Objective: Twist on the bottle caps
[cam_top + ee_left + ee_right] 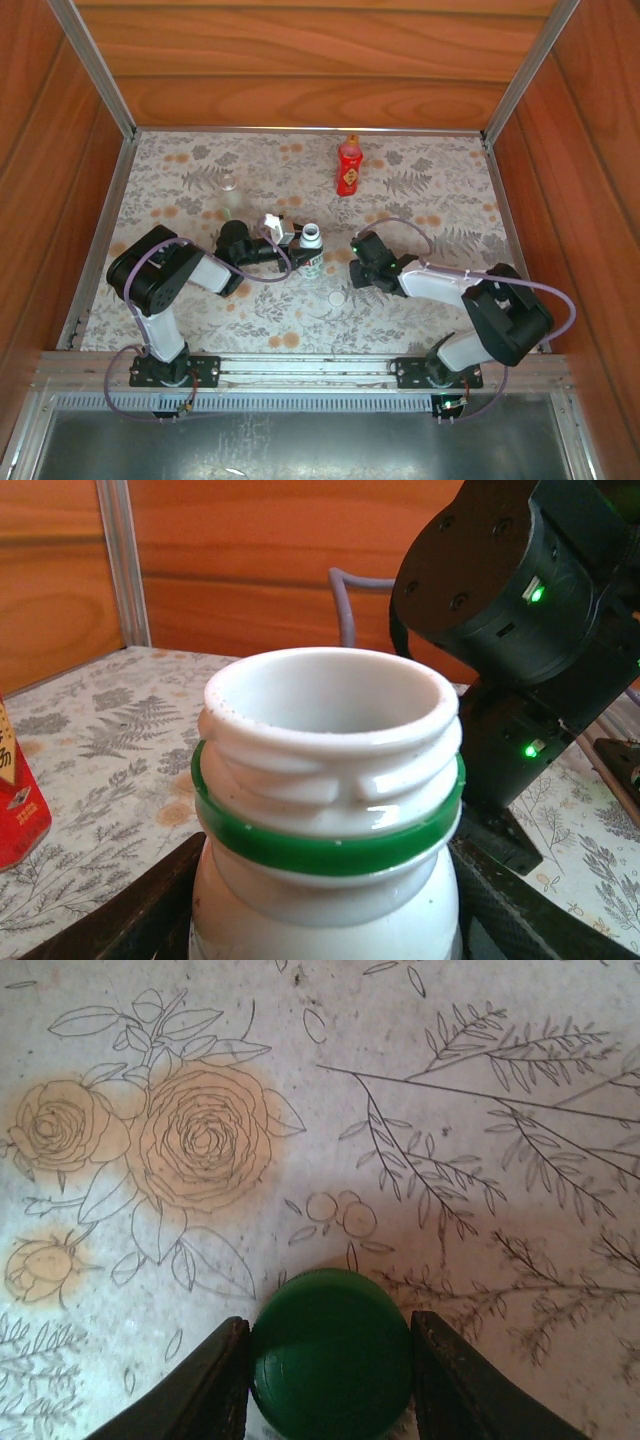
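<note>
The white bottle point(312, 240) stands uncapped in the middle of the table, a green ring round its neck point(330, 840). My left gripper point(297, 243) is shut on its body, with dark fingers point(130, 915) on both sides. Just to its right, my right gripper point(357, 262) points down at the table. It is shut on the green cap point(330, 1340), which sits top up between the fingers point(205, 1385), at or just above the cloth. A white cap point(336, 297) lies in front of the bottle. The red bottle point(349, 167) stands at the back with a golden-brown cap on it.
A flowered cloth point(420, 200) covers the table, with wooden walls and metal rails on three sides. A small clear bottle point(228, 183) stands at the back left. The right arm's wrist point(520, 600) hangs to the right of the white bottle.
</note>
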Motion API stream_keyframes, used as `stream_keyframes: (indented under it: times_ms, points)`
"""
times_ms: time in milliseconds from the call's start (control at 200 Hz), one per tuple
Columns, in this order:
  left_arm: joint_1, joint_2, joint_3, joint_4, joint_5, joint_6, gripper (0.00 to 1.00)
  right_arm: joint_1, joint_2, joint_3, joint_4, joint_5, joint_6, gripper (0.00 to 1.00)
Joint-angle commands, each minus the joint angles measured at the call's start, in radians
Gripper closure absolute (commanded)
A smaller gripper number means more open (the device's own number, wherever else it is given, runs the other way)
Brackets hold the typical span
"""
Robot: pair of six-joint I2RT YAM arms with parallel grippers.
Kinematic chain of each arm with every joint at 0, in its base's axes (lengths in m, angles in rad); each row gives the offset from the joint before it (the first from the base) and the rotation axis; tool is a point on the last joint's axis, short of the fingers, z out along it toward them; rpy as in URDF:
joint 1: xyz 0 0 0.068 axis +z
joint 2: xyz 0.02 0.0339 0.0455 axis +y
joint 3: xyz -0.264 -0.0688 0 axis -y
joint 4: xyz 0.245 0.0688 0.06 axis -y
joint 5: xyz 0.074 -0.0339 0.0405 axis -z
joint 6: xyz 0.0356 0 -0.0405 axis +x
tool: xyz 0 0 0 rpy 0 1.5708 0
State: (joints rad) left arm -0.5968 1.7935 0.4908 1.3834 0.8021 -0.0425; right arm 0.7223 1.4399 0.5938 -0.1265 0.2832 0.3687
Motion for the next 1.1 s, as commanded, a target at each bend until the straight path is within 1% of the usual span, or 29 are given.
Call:
stream_keyframes:
  times_ms: [0, 185, 285, 545, 690, 824, 1094]
  points:
    - [0.000, 0.009, 0.005, 0.032, 0.023, -0.002, 0.42, 0.008, -0.073, 0.053, -0.140, -0.017, -0.019, 0.57]
    - [0.001, 0.015, 0.009, 0.033, 0.025, 0.000, 0.42, 0.008, -0.155, 0.176, -0.358, -0.085, -0.060, 0.57]
    - [0.000, 0.020, 0.011, 0.032, 0.025, -0.001, 0.42, 0.008, -0.182, 0.277, -0.483, -0.115, -0.076, 0.57]
    - [0.000, 0.020, 0.012, 0.032, 0.018, -0.003, 0.42, 0.012, -0.168, 0.546, -0.710, -0.208, -0.171, 0.57]
    - [0.000, 0.020, 0.011, 0.032, 0.016, -0.003, 0.42, 0.031, -0.132, 0.695, -0.795, -0.221, -0.221, 0.56]
    - [0.000, 0.018, 0.011, 0.033, 0.016, -0.001, 0.42, 0.050, -0.088, 0.823, -0.838, -0.242, -0.257, 0.56]
    - [0.000, 0.018, 0.013, 0.032, 0.017, 0.002, 0.42, 0.097, 0.038, 1.002, -0.883, -0.268, -0.321, 0.56]
